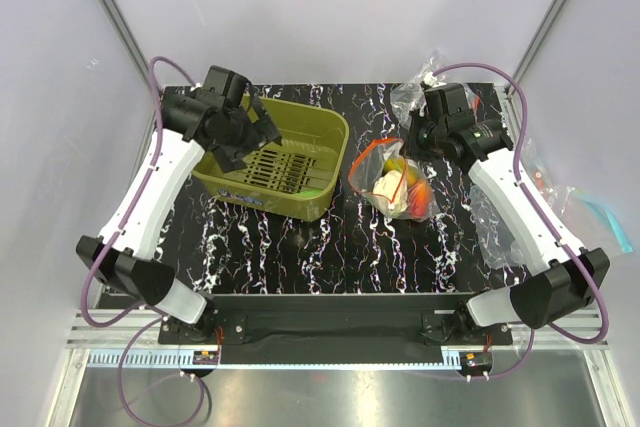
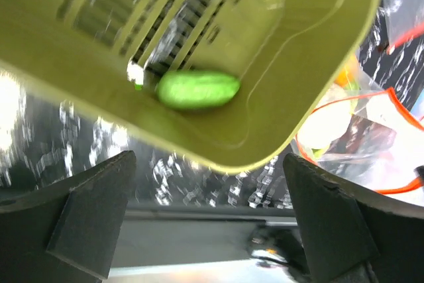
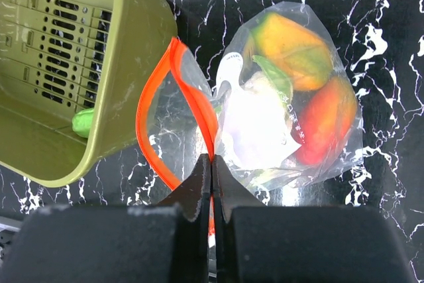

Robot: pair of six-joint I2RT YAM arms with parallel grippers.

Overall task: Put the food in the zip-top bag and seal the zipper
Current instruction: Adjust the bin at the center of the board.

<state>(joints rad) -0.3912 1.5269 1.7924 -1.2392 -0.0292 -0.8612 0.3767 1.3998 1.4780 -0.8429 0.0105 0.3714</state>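
Note:
The zip-top bag [image 1: 402,185] lies right of centre with its mouth gaping, the red zipper [image 3: 150,130] looped open. Inside it show an orange piece [image 3: 291,48], a red tomato [image 3: 328,120], a white cauliflower [image 3: 255,127] and a green leaf [image 3: 275,74]. My right gripper [image 3: 212,162] is shut on the zipper strip at the bag's near end. One green food piece [image 2: 197,89] lies in the olive basket [image 1: 318,129]. Over the basket's left rim my left gripper [image 2: 209,220] hangs open, holding nothing.
Loose clear bags [image 1: 505,227] lie along the right edge under my right arm, one with a light-blue strip [image 1: 605,215]. Another crumpled clear bag [image 1: 418,82] sits at the back right. The basket stands close to the bag's open mouth.

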